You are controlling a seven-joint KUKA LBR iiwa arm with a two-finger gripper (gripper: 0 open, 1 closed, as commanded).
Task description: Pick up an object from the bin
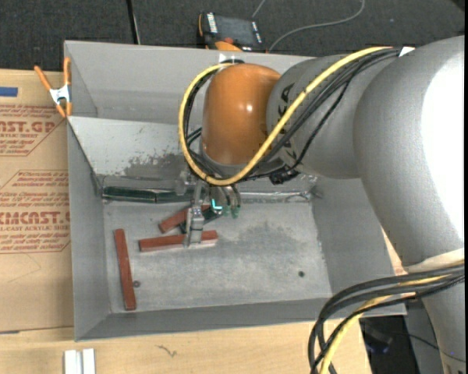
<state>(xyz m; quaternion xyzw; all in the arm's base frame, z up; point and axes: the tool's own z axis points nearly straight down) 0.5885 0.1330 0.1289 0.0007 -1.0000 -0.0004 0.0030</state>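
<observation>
A robot arm, its wrist under an orange cover (234,115), reaches into a grey metal bin (257,275) with its tool (195,231) low, at or almost on the bin floor. Whether the tool is released or clenched cannot be told from this angle, and nothing can be seen gripped in it.

Directly under the tool lies a flat reddish-brown stick (168,245), lying crosswise, with most of its length running out to the tool's left and a short end showing on the tool's right. The tool's tip meets it near that right end. Touching or just beside the tool, on its left and a little farther back, is a short brown piece (171,224), tilted. Well apart to the tool's left and nearer the front wall lies a longer reddish stick (125,271). A dark pen-like thing (132,195) lies behind and left of the tool, along the foot of the back wall.

The step appears to be the grasp itself, with the reach done and the lift not yet begun. The next move likely calls for a firm closing across the stick's narrow width, clear of the short piece, then a straight lift.
</observation>
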